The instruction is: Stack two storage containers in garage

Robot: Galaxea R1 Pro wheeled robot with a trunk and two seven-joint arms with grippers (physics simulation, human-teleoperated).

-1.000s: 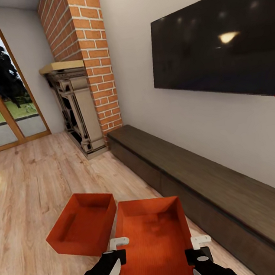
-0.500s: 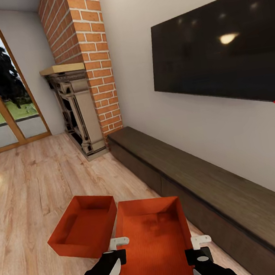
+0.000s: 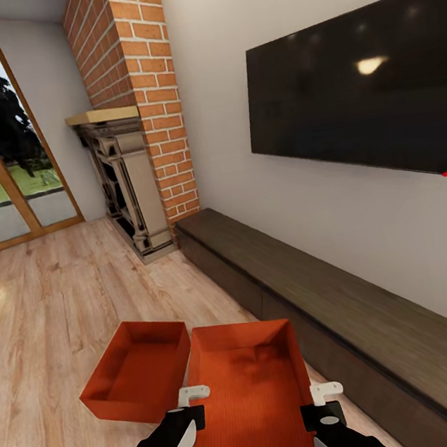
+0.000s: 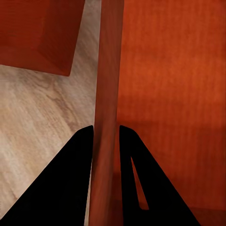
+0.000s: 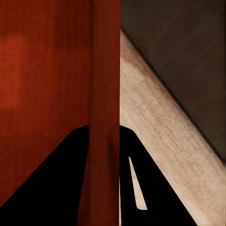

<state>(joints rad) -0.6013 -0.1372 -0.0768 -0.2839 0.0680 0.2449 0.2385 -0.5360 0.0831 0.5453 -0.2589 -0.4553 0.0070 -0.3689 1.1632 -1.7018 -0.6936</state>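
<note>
The nearer storage container (image 3: 248, 398) was gripped at both side walls: the left gripper (image 4: 105, 136) and right gripper (image 5: 104, 136) fingers were clenched on them. The second container (image 3: 139, 370) lay on the wood plank floor (image 3: 44, 312), just beside the first.

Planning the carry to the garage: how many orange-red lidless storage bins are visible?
2. One orange-red lidless bin is gripped on its side walls by both grippers; the other sits on the wood floor to its left.
</note>
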